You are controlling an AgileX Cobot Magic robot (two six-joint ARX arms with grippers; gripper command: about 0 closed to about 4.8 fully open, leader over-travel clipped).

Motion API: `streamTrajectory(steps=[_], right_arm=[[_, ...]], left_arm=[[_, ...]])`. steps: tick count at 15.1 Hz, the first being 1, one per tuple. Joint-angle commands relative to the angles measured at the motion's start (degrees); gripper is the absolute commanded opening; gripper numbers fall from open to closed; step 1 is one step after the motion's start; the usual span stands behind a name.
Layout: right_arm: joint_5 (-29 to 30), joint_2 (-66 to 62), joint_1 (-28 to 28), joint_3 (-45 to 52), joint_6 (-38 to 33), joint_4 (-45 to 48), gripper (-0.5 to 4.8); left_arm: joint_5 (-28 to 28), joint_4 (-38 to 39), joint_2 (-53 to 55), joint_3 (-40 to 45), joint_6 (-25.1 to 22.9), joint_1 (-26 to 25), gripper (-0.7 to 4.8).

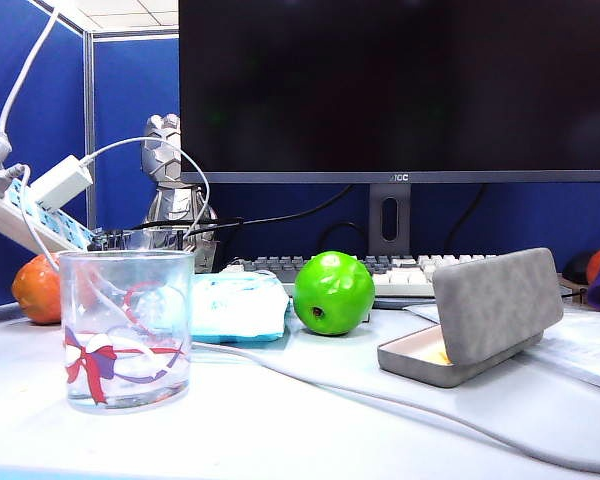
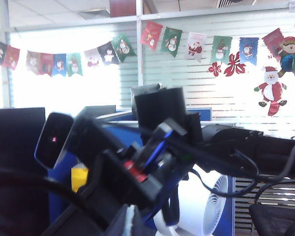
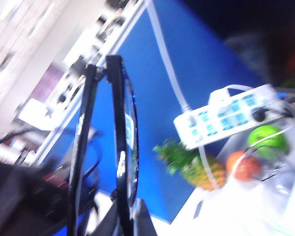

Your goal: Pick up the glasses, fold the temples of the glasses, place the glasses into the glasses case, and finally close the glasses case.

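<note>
Looking at my table camera, I see the glasses case [image 1: 480, 320] sitting open on the right side of the white table [image 1: 310, 420]. Its grey lid stands tilted up, and the pale inside of the tray shows. I see no arms over the table in this view.

A green apple [image 1: 333, 291] sits left of the case, a bit farther back. A light-blue tissue pack [image 1: 238, 306] lies left of the apple. A clear cup [image 1: 127, 328] with a red and purple ribbon on it stands near me on the left. A white cable [image 1: 400, 405] runs along the table in front of the case. Behind it all are a keyboard [image 1: 400, 270] and a big dark screen [image 1: 400, 90].

My right wrist camera shows the glasses [image 3: 120, 147] up in the air, very close to the lens. The thin black frame stands upright, and the right gripper [image 3: 130, 221] is closed on its lower part.

My left wrist camera points across the room at the other arm. I cannot see the left gripper there, but its jaws are closed. I cannot tell if it holds anything.
</note>
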State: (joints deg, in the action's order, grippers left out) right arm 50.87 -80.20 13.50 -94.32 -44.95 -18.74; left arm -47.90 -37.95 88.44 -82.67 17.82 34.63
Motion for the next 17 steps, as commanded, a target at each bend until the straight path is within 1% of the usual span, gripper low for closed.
streamTrajectory(steps=[1, 5, 6, 8, 10, 12, 13, 14, 15, 16, 17], right_arm=[[3.63, 0.5, 0.22, -0.22, 0.61, 2.71, -0.06], [5.95, 0.5, 1.4, -0.22, 1.01, 2.97, -0.06], [7.74, 0.5, 1.79, -0.24, 1.49, 3.74, -0.06], [8.04, 0.55, 3.61, -0.24, 1.51, 4.22, -0.06], [9.7, 0.7, 3.69, -0.24, 1.49, 4.59, -0.06], [9.51, 0.98, 3.78, -0.24, 1.53, 4.94, -0.06], [8.13, 1.11, 3.72, -0.24, 1.53, 4.87, -0.06], [5.57, 1.11, 2.89, -0.24, 2.08, 4.83, -0.06], [2.36, 1.11, 1.53, -0.24, 3.15, 3.48, -0.06], [0.74, 1.22, 0.74, -0.24, 3.23, 2.21, -0.06], [-0.46, 1.38, -1.62, -0.24, 3.26, 0.48, -0.06]], left_arm=[[0.74, 0.57, -0.26, -0.13, 0.17, 0.02, 0.12], [0.76, 0.72, -0.24, -0.13, 0.15, 0.02, 0.12], [1.42, 1.62, -0.13, -0.13, -0.02, 0.02, 0.12], [1.86, 4.09, -0.13, -0.13, -1.16, 0.0, 0.12], [2.58, 4.87, -0.13, -0.13, -1.55, 0.02, 0.12], [3.28, 4.61, -0.15, -0.13, -1.53, 0.02, 0.12], [3.04, 4.09, -0.33, -0.17, -1.53, 0.02, 0.12], [1.99, 2.08, -0.79, -0.17, -1.31, 0.02, 0.12], [1.09, 1.7, -1.73, -0.17, -1.22, 0.02, 0.12], [0.55, 2.38, -2.25, -0.15, -1.01, 0.0, 0.12], [0.0, 3.45, -2.84, -0.15, -0.85, -0.02, 0.12]])
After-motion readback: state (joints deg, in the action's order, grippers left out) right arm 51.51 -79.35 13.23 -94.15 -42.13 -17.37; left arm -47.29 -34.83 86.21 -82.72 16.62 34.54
